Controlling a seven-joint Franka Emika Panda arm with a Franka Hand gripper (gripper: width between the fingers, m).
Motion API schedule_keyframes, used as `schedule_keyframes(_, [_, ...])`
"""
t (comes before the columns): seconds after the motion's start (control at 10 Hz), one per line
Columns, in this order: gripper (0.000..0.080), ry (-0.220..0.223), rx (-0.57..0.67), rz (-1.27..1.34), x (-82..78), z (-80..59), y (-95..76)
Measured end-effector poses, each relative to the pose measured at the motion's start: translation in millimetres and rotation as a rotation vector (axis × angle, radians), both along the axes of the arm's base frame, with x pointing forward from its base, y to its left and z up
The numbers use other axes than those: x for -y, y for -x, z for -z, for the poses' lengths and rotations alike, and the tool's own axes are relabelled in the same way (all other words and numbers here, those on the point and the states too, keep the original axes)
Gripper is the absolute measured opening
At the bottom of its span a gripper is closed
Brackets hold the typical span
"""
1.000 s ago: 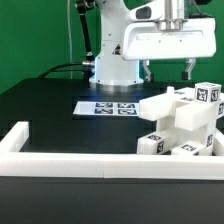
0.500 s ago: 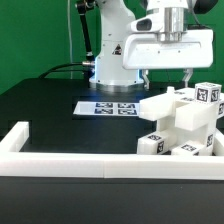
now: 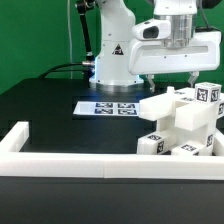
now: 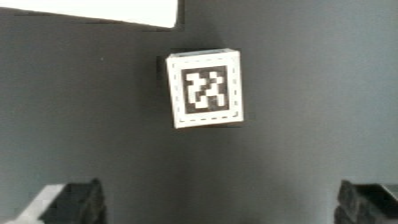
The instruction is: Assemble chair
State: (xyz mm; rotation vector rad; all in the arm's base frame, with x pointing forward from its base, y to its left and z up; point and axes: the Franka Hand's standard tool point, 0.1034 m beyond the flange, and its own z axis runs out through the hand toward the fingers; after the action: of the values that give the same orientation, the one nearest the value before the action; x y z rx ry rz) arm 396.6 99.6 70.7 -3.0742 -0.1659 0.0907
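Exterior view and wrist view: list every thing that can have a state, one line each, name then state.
claw: open, empty, raised above the table, touching nothing.
chair pieces: piled together against the border rail at the exterior view's right, not gripped.
tagged white block: lying on the dark table below the claw, tag face up, not gripped.
marker board: flat on the table.
border rail: lying along the table's near edge.

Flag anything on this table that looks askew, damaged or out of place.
Nothing looks damaged or spilled. The chair pieces sit heaped against the white border rail at the exterior view's right, some tilted, as loose parts would. The marker board lies flat. The claw hangs open above the tagged white block, holding nothing.
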Motion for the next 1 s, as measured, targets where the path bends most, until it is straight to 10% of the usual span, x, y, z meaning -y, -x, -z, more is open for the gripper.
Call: schedule_keyframes(1.0, [0.0649,0.054,0.039,-0.025,15.0,36.3,20.9])
